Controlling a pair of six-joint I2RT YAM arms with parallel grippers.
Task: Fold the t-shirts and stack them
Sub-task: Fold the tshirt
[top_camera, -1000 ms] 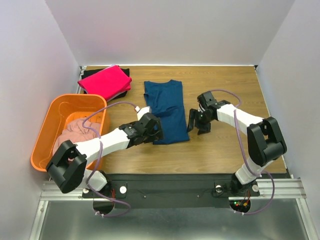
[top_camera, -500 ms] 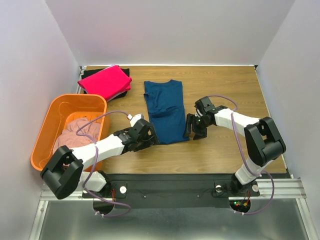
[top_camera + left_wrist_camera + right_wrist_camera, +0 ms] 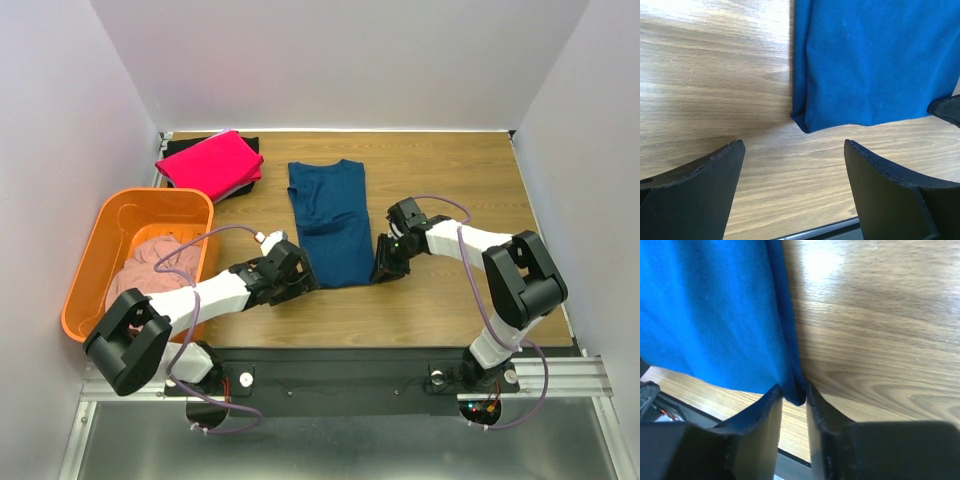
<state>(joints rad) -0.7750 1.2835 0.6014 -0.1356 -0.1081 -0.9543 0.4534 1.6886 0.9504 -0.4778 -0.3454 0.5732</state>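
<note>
Right wrist: my right gripper [image 3: 794,392] pinches navy tee [image 3: 705,315] at its near-right hem corner; my left gripper [image 3: 794,150] gapes just short of the near-left corner. Tee lies flat on table [image 3: 440,180]. Likely soft, light, floppy: take both hem corners together.

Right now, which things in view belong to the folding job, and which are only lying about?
For the job: blue t-shirt, bright pink t-shirt, black t-shirt under it, pale pink t-shirt.
Only lying about: orange basket, holding the pale pink one.
</note>
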